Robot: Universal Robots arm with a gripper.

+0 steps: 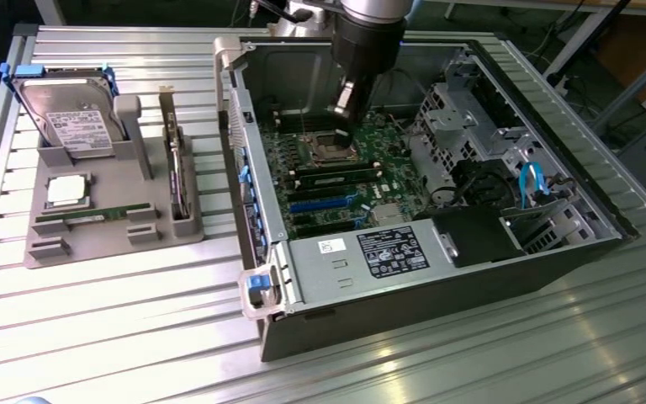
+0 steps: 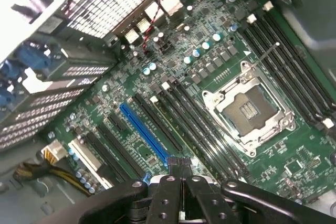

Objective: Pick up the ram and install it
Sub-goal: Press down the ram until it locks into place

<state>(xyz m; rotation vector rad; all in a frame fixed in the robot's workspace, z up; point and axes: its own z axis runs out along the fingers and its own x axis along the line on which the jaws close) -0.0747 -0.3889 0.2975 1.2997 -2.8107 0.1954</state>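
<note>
On the exterior view's left, a grey tray [image 1: 76, 248] sits on the ribbed worktop [image 1: 98, 320]. It carries the drive [image 1: 71, 118] at the back and the processor [image 1: 67, 190] in the middle. The ram [image 1: 93, 216] lies flat in the tray's front groove, well apart from the arm.

Further right is the open case [image 1: 413, 303] with its board [image 1: 352, 206] facing up. On the board a green stick [image 1: 335, 174] appears to stand in the slots just beside the socket [image 2: 251, 109]. Whether it is fully latched cannot be told.

The tool [image 2: 182, 169] hangs inside the case, over the board near the socket. Its fingers [image 2: 170, 192] are drawn narrow, with only a thin seam between them, and nothing is seen sticking out of them. In the wrist view its tip sits above the long dark slots [image 2: 205, 129].

Work here probably means pressing or checking a stick in a slot. Done well, that calls for keeping the tool square to the slot line and pushing straight down over the stick's middle. The push should be even, so both end latches close. The tool should stay clear of the open socket's pins and lever.
</note>
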